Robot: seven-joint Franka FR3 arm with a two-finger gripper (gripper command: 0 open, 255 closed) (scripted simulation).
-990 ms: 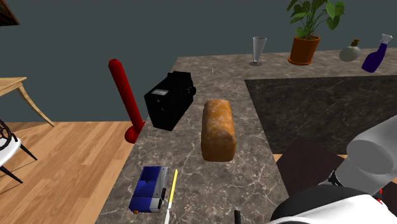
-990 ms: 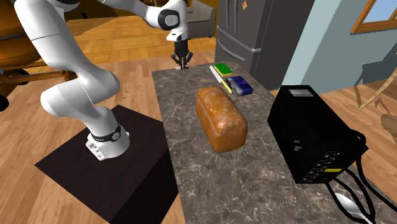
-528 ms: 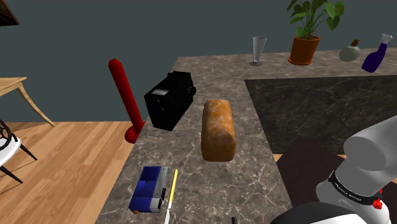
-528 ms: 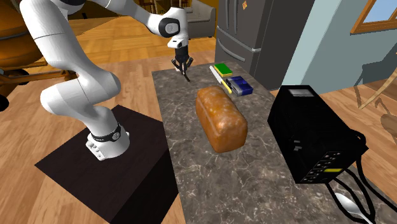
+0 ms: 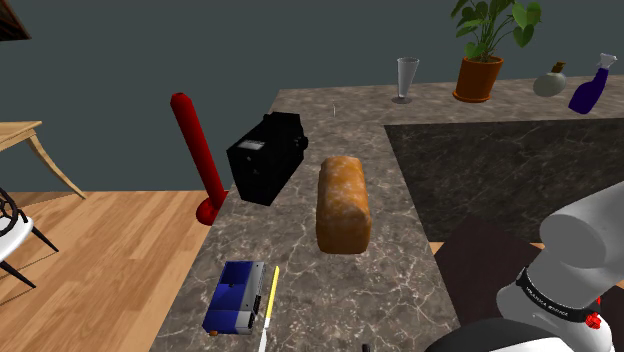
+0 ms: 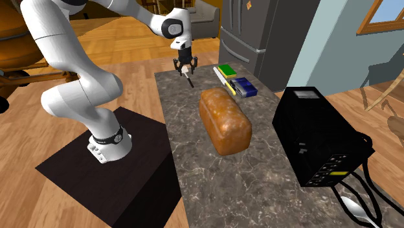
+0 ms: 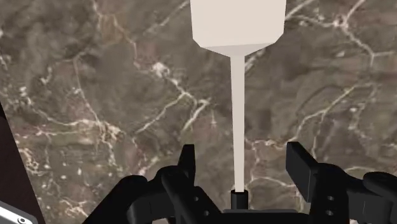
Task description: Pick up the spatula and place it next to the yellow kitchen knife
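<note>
White spatula (image 7: 236,25) on marble counter (image 7: 95,76), centred inside parted claw (image 7: 242,160)

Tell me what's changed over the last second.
The hand came down a little toward the counter's end, over the white spatula. Its fingers now stand apart on either side of the thin shaft, not touching it. The bread loaf, yellow knife and black box stayed put.

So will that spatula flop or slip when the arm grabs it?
Probably light: the spatula has a thin shaft and a flat pale blade. That long narrow shaft might flex a little. Lying flat on the smooth-looking marbled countertop, it could skid if nudged, but it seems unlikely to roll.
</note>
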